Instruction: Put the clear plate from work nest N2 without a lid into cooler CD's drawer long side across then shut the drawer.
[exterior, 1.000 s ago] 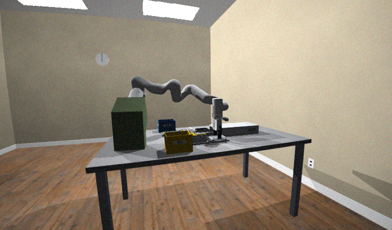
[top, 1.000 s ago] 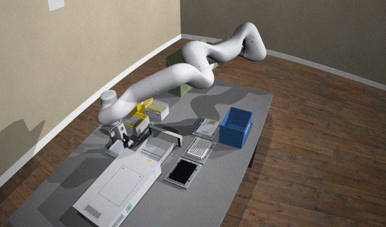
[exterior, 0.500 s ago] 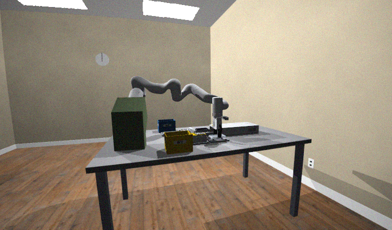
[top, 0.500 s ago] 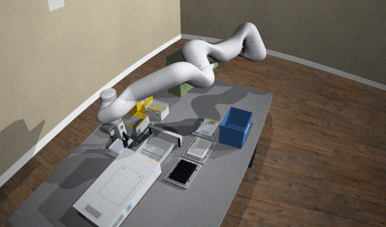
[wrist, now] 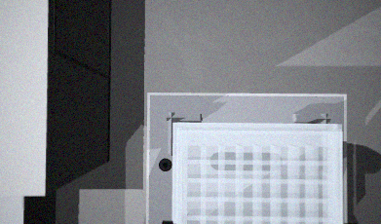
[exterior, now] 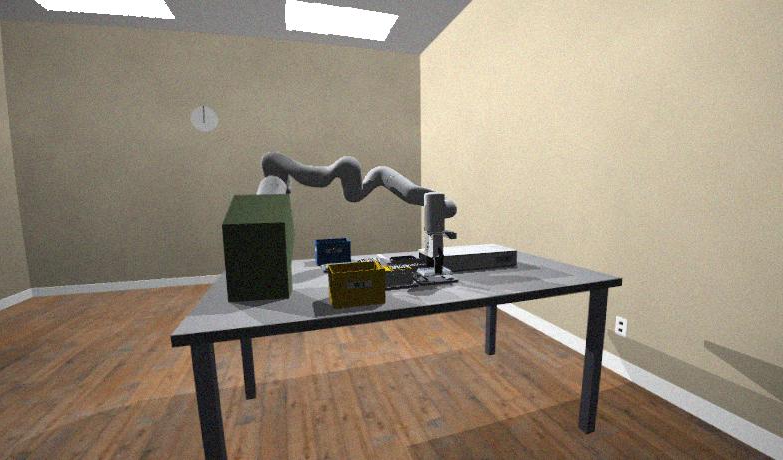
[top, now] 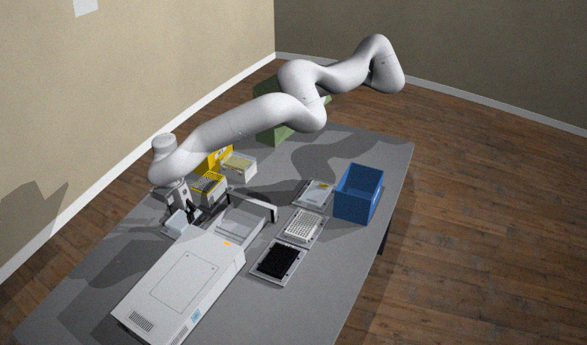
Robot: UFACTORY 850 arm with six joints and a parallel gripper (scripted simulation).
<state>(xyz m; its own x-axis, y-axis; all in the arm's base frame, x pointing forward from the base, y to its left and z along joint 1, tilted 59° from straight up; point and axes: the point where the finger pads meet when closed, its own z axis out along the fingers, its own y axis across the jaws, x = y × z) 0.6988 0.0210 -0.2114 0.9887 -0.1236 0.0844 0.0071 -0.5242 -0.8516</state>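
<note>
My gripper (top: pixel 187 213) stands upright over a work nest (top: pixel 172 231) at the left of the bench, beside the cooler CD (top: pixel 182 285). It is shut on the clear plate (top: pixel 177 221), a see-through well plate with no lid. In the wrist view the clear plate (wrist: pixel 256 172) fills the lower right, just over the grey nest (wrist: pixel 245 107), whose far locators show beyond its edge. The fingertips are hidden there. The cooler's drawer (top: pixel 239 225) stands pulled out, and its orange lamp (top: pixel 226 243) is lit. The gripper also shows in the exterior view (exterior: pixel 436 268).
Two tip boxes (top: pixel 208 184) (top: pixel 240 165) and a yellow bin (top: pixel 210 160) stand behind the gripper. Right of the drawer lie nests with a lidded plate (top: pixel 315 193), a white plate (top: pixel 303 226) and a black plate (top: pixel 278 260). A blue bin (top: pixel 357 193) and a green box (top: pixel 275 128) stand farther back.
</note>
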